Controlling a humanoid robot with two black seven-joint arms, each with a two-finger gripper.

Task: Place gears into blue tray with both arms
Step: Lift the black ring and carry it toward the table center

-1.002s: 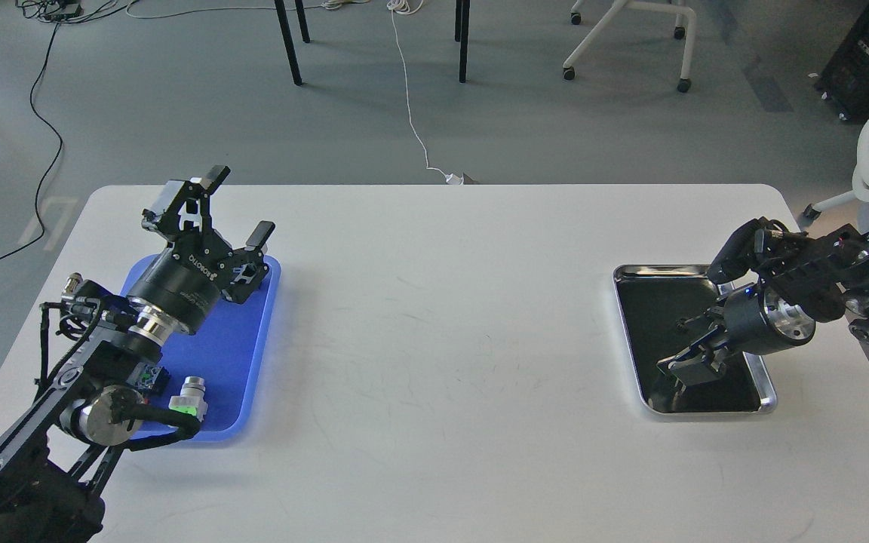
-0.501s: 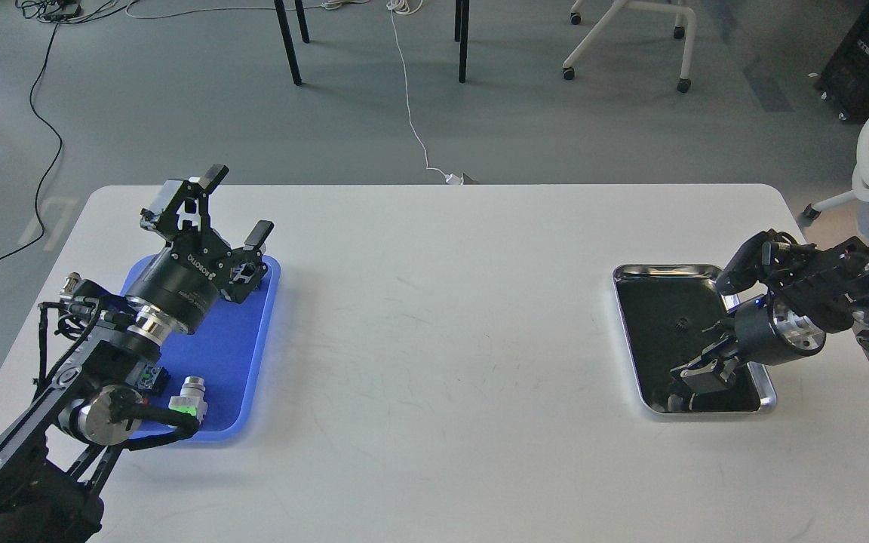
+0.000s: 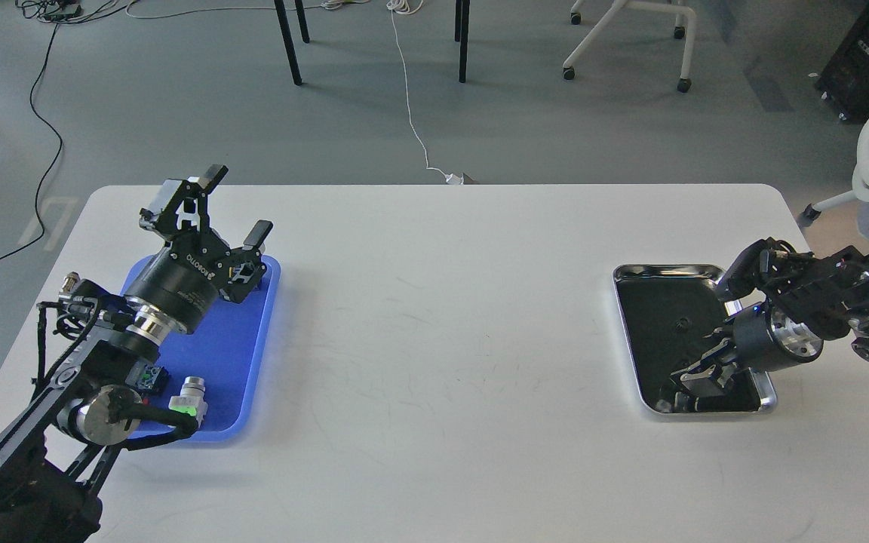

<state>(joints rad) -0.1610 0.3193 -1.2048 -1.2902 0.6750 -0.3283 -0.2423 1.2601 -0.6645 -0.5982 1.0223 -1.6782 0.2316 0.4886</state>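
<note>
Head view, single frame. Arms: two, black, with silver joint rings. Left gripper (image 3: 237,202): one, at the far end of the left arm, raised over the far edge of the blue tray (image 3: 234,347), its two fingers spread wide apart with nothing between them; one finger (image 3: 212,176) points up and away, the other sits lower and to its right. Blue tray: one, flat, lying directly beneath and behind the left gripper, toward the robot, partly covered by the arm. Push-button switch (image 3: 191,398): one seen clearly, silver body with green cap, standing on the near part of the blue tray, well behind the left gripper beside the arm's lower joint; a second small green-and-black part (image 3: 149,377) shows just left of it, too hidden by the arm to identify. Right gripper (image 3: 687,381): one, reaching down into the near end of the steel tray (image 3: 695,270), its tips low over the dark bottom; the fingers merge with the dark reflection, so whether they are spread or pressed together cannot be told. Steel tray: one, shiny rim, mirror-dark floor, lying under the right gripper. Gears: one visible (image 3: 681,325), a tiny dark wheel on the steel tray floor, just beyond the right gripper's tips and apart from them; no gear can be made out on the blue tray. Table (image 3: 442,317): one, white, carrying both trays, which lie well apart at opposite sides.
</note>
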